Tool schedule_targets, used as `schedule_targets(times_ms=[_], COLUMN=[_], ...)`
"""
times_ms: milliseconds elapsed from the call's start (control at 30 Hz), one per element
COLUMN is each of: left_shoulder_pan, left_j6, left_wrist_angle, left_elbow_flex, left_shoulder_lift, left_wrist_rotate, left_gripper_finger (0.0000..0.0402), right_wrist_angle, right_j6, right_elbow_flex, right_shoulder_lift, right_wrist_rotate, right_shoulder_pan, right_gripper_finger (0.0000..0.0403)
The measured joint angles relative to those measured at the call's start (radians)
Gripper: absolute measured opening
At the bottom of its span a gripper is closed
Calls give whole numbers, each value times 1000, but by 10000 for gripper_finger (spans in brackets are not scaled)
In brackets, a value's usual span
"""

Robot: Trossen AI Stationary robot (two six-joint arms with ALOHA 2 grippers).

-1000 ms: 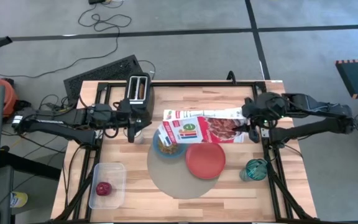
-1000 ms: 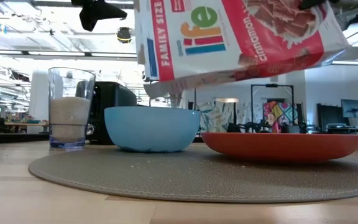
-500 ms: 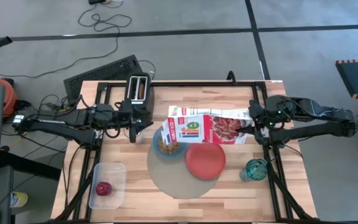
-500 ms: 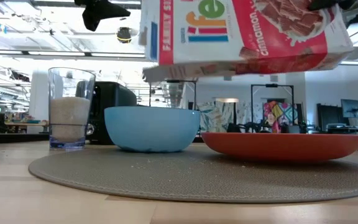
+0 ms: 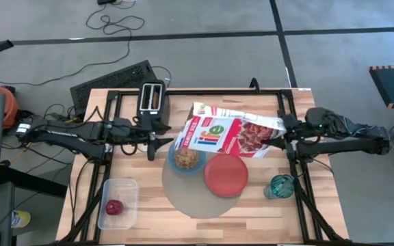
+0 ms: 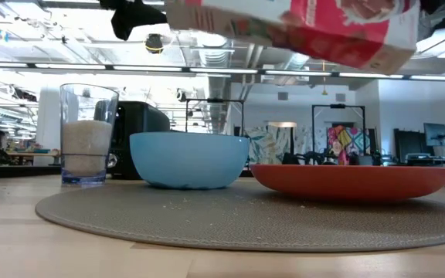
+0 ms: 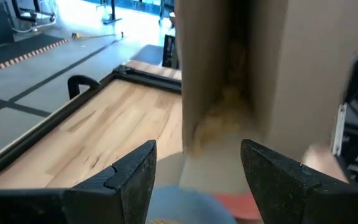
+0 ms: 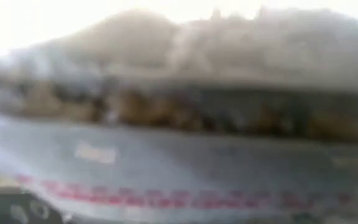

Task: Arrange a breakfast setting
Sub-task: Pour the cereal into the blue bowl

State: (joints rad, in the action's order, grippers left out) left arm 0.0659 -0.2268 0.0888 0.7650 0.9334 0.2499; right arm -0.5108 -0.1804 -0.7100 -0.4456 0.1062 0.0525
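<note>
Cereal box now lifted higher and tilted back from the light-blue bowl.
Right gripper pinches the box; left gripper, fingers spread, hovers beside the bowl, which sits on the round mat touching the red-orange plate.

Cereal box, toaster, clear tub, glass of beige grains.

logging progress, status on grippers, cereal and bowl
Right gripper shut on red-and-white cardboard cereal box, held tilted above the mat. Left gripper open beside light-blue bowl, cereal inside. Red-orange plate bare. Nothing in the way.
</note>
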Motion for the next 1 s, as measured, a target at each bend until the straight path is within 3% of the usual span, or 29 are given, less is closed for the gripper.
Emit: schedule_targets(times_ms=[333, 667, 1000], left_shoulder_pan=[13, 30, 30], left_j6=[15, 74, 101], left_wrist_angle=[-60, -394, -770], left_elbow_flex=[0, 0, 2], left_shoulder_lift=[83, 236, 412], left_wrist_rotate=[-1, -3, -3], left_gripper_finger=[220, 220, 224], right_wrist_angle=[416, 986, 1111], right_j6=[22, 39, 70], right_elbow_flex=[223, 442, 476], right_shoulder_lift=[80, 49, -51], right_wrist_rotate=[0, 0, -1], right_shoulder_pan=[0, 0, 1], right_gripper_finger=[207, 207, 207])
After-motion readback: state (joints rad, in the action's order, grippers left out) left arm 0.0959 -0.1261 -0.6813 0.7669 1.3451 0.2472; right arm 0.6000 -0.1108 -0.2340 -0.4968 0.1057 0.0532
